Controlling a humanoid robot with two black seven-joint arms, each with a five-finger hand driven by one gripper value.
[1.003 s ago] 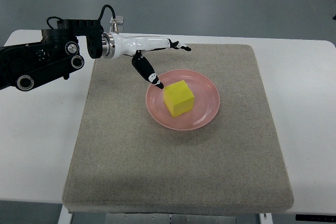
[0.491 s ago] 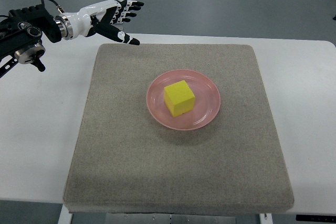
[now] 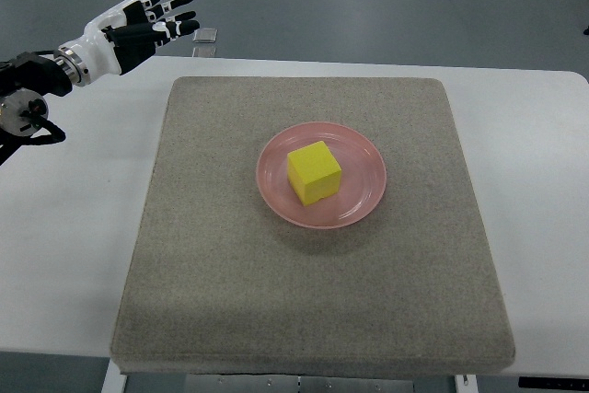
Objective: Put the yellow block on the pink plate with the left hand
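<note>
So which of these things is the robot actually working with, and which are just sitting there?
Part of the job:
- yellow block, resting on the plate
- pink plate, in the middle of the mat
- left robot hand, open, holding nothing, up at the far left corner

Just there:
- grey mat under the plate
- white table
- small metal piece at the table's far edge

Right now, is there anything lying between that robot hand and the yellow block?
Nothing loose. In the top view, only white table, bare grey mat and the pink plate rim lie between the left hand and the yellow block.
</note>
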